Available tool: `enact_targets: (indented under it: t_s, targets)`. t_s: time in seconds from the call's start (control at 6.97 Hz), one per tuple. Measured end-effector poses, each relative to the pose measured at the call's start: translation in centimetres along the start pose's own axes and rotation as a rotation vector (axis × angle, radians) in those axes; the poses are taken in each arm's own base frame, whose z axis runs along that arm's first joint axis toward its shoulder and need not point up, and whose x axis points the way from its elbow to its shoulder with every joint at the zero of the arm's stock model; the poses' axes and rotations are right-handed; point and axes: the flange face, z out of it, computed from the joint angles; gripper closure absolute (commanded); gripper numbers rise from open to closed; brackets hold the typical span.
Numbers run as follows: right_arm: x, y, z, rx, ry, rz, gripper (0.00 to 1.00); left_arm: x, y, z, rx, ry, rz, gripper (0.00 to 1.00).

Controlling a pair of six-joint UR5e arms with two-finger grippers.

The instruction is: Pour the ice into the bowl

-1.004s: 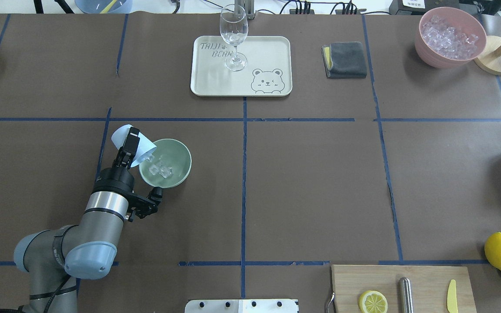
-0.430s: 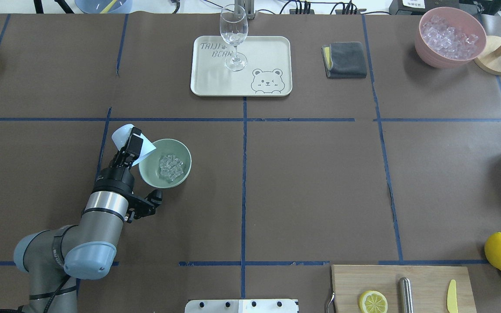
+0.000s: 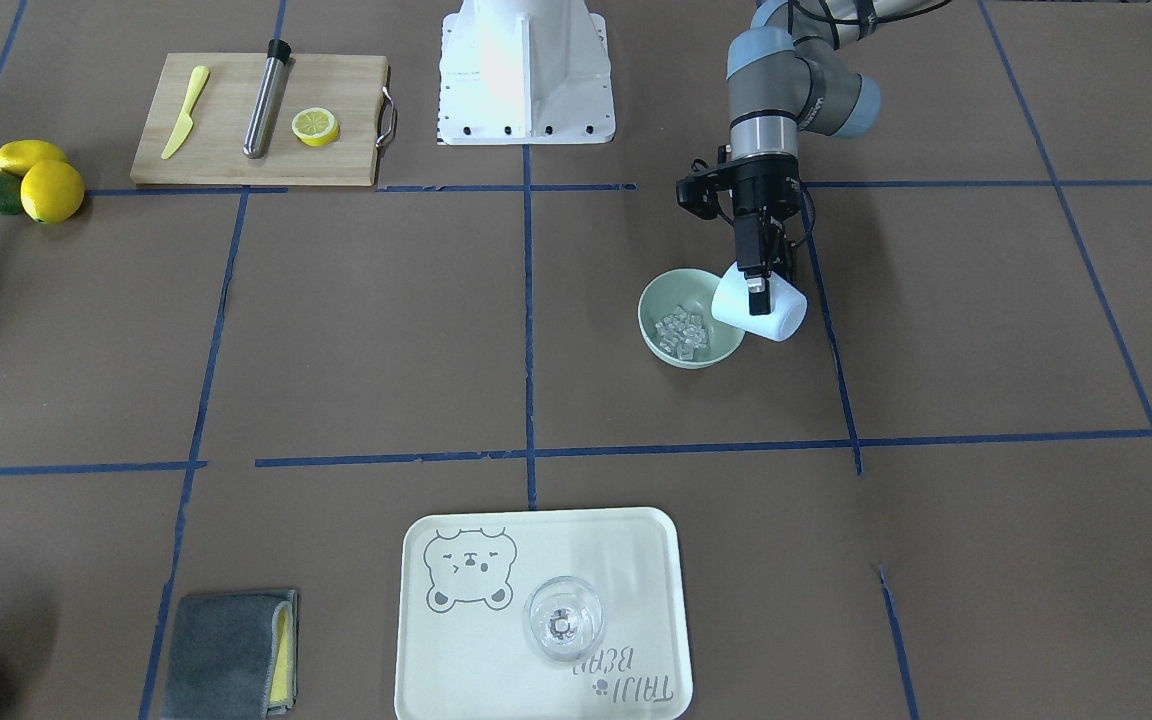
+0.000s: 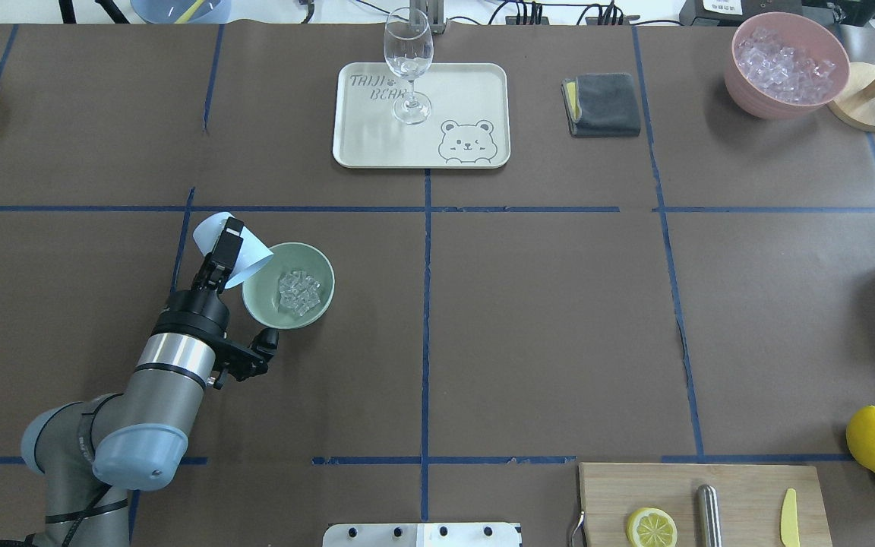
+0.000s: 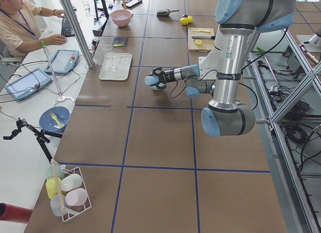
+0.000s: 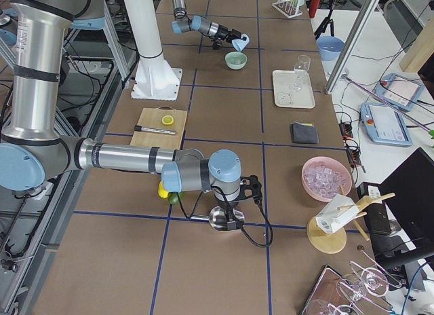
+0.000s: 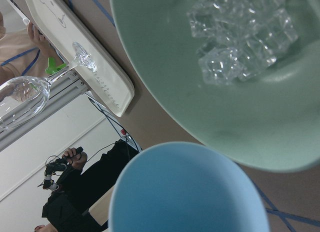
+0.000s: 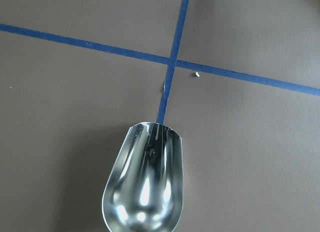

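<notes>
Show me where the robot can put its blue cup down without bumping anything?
The big bare square in the middle works: right of the mint-green bowl, between the bear tray and the cutting board. It's crowded beside the bowl, where the left gripper holds the light blue cup.

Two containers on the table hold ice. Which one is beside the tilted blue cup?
The mint-green bowl, by the left end effector gripping the light blue cup. The pink container stands far off in a corner.
</notes>
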Motion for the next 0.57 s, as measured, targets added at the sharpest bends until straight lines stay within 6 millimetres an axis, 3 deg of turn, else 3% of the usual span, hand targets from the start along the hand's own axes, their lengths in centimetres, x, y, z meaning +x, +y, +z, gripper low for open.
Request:
enact_targets:
  t_s: [0.29,0.57]
  targets:
    - [0.0,0.0,0.0,0.000,0.000,0.000,0.00,0.6,1.9,-1.2,0.122,-0.037,-0.281,1.00]
    - [0.0,0.0,0.0,0.000,0.001,-0.001,0.00,1.7,3.4,-2.6,0.309,0.014,-0.684,1.00]
